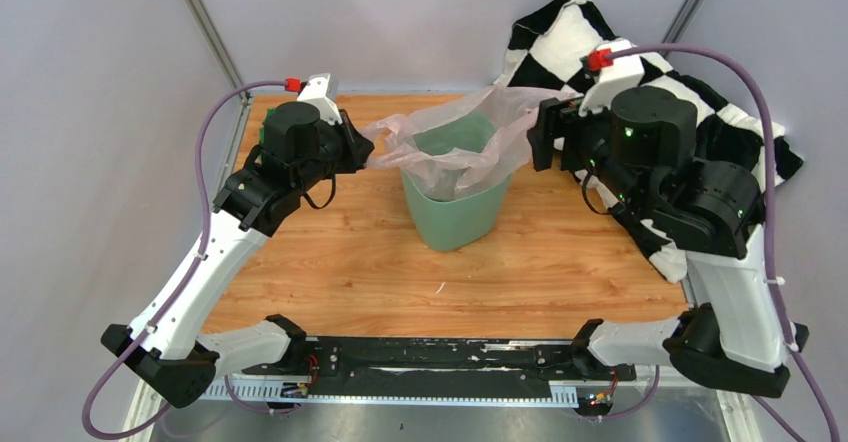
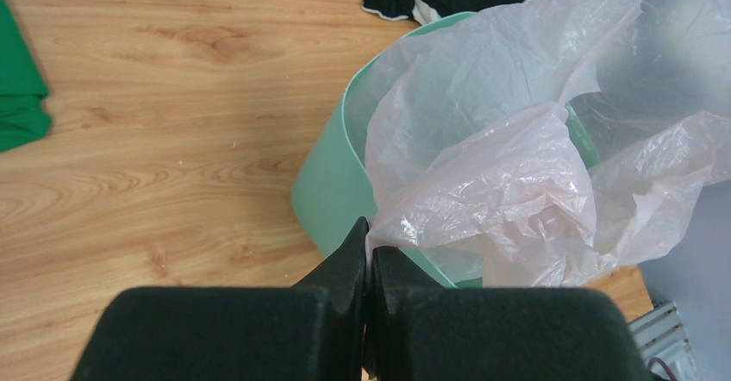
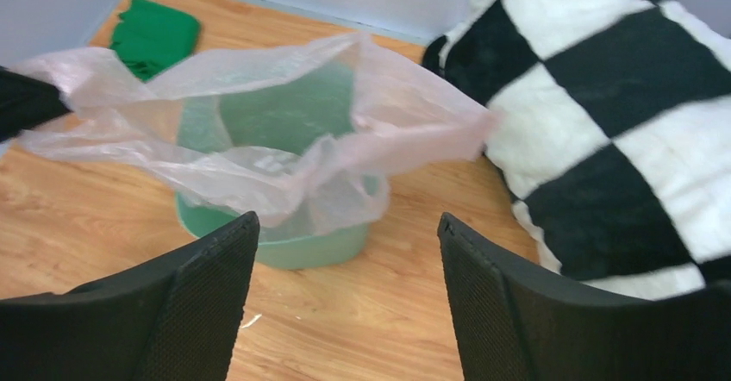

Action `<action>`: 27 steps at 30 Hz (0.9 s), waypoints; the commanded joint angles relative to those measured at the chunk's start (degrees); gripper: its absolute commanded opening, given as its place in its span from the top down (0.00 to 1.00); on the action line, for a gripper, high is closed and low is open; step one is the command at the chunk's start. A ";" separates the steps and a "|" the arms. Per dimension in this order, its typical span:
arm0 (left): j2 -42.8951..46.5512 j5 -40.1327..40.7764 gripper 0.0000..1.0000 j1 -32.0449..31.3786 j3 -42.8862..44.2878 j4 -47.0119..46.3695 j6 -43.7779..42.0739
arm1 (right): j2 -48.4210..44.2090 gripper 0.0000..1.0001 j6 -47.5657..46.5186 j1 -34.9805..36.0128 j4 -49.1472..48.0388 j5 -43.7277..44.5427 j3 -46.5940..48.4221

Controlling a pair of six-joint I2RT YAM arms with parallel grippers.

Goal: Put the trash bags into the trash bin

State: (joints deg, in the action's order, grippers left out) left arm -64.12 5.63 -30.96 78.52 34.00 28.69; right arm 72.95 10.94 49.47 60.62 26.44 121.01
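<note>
Centre frame: pink trash bag (image 1: 452, 130) stretched left-right across the upright trash bin (image 1: 455, 217) mouth, left gripper (image 1: 367, 156) pinching its left end, right gripper (image 1: 536, 135) gaping empty; wooden table (image 1: 360, 262), grey walls (image 1: 400, 12).

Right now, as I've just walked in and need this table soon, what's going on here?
The left gripper is shut on one edge of the pale-pink trash bag, which lies spread over the mouth of the mint-green trash bin. The right gripper stands open at the bag's other side, holding nothing. The bag is only partly inside the bin.
</note>
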 commanded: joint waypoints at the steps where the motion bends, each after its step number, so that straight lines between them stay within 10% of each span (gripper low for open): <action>1: 0.75 0.44 1.00 -0.33 -0.18 0.29 -0.54 | -1.18 0.20 2.66 -3.56 2.43 5.47 -7.24; 10: 0.57 1.05 1.00 -0.32 -0.28 0.32 -0.84 | 0.59 0.21 5.92 -11.81 -7.33 -10.36 -13.00; 18: 0.57 1.81 1.00 -0.29 -0.27 0.61 -1.35 | -0.77 0.24 7.34 -12.12 -11.57 -6.20 -18.90; 27: 1.84 1.34 1.00 -0.20 -2.82 3.50 -2.88 | -4.96 0.85 8.93 -13.69 -9.04 -6.62 -28.25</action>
State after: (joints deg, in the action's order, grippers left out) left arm -64.01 6.81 -30.96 77.89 34.76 27.40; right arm 70.24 18.35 36.62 49.43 19.57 95.37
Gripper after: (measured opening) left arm 0.001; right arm 0.273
